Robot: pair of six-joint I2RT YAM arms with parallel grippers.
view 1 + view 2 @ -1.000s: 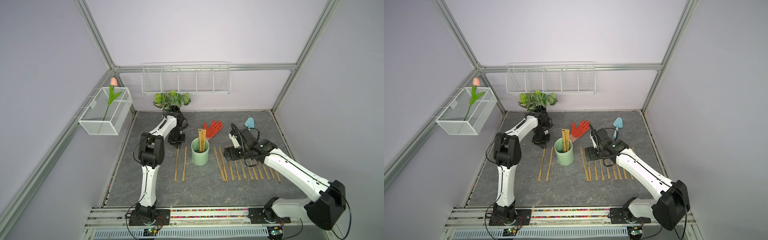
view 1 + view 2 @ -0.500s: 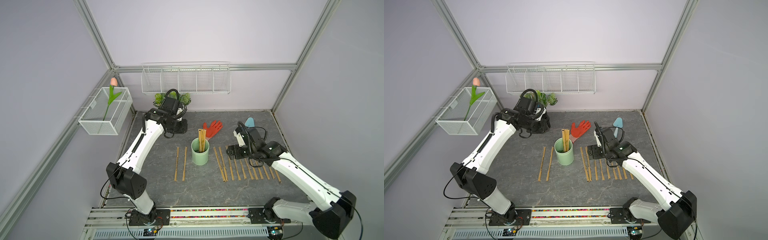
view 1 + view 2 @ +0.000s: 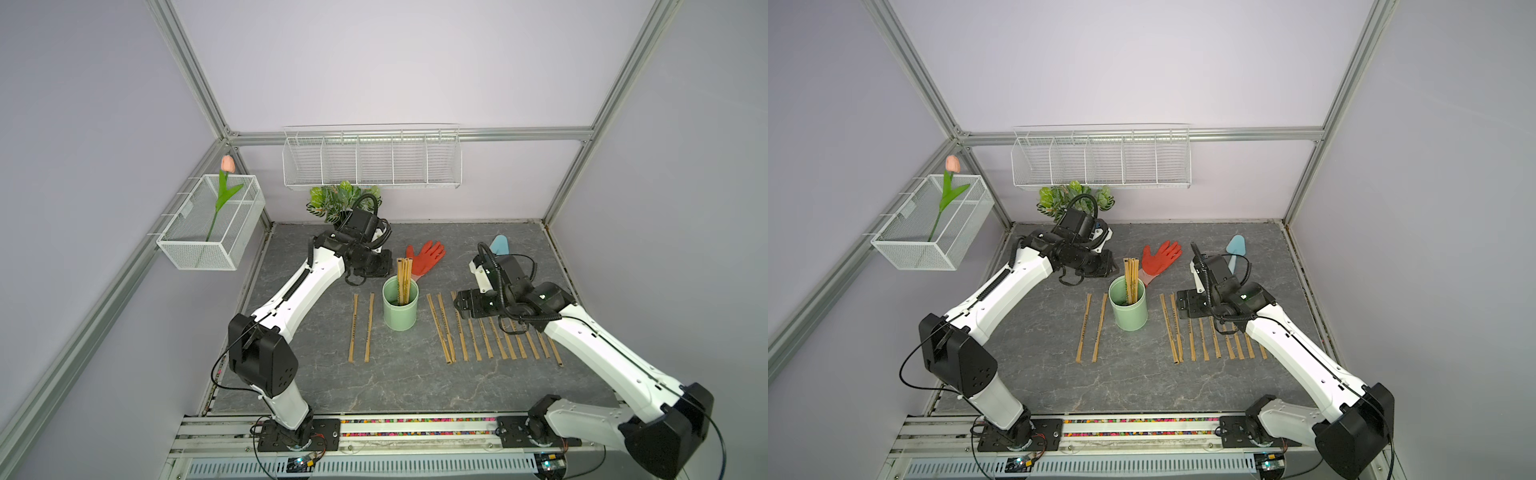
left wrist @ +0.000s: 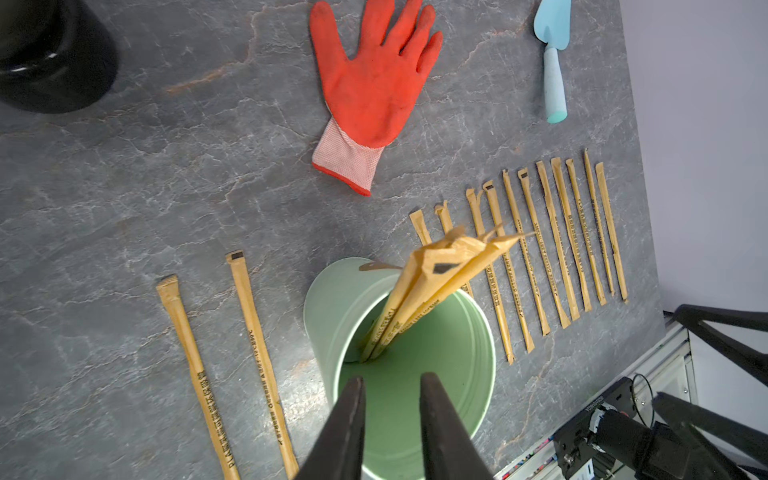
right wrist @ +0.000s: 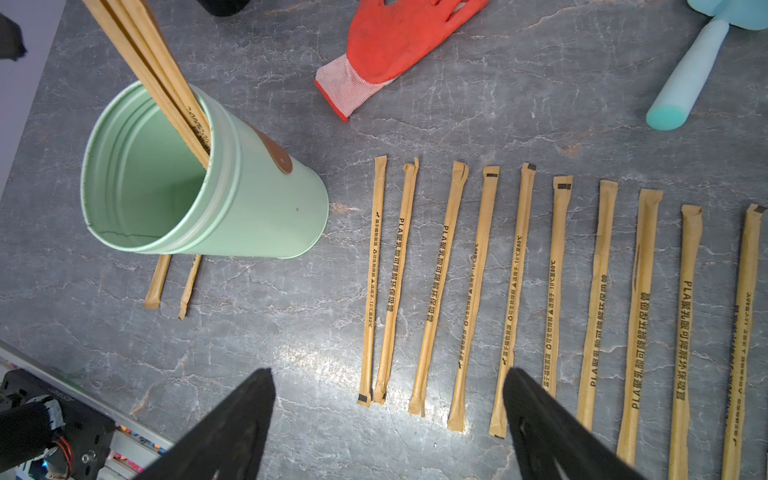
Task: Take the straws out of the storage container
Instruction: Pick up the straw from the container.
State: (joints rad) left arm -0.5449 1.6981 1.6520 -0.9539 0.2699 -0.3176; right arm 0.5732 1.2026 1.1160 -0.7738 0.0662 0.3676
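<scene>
The storage container [image 3: 400, 307] [image 3: 1128, 309] is a mint-green cup standing mid-table, with three straws [image 3: 403, 276] [image 3: 1131, 276] leaning upright inside. Two more straws [image 3: 361, 328] lie flat to its left and several straws [image 3: 478, 332] lie in a row to its right. My left gripper [image 3: 384, 270] hovers just behind the cup. In the left wrist view, this gripper [image 4: 392, 378] stands slightly open over the cup's rim [image 4: 328, 316], nothing between its jaws. My right gripper [image 3: 465, 303] [image 5: 387, 374] is wide open above the far ends of the right-hand row, holding nothing.
A red glove [image 3: 426, 257] and a blue trowel [image 3: 498, 245] lie behind the cup. A black pot with a leafy plant [image 3: 340, 199] stands at the back. A wire basket [image 3: 372, 160] hangs on the back wall, another with a tulip [image 3: 212, 224] on the left.
My left arm has unfolded and swung its gripper up and rightward, from the floor left of the cup to just behind its rim. The right gripper has barely shifted.
</scene>
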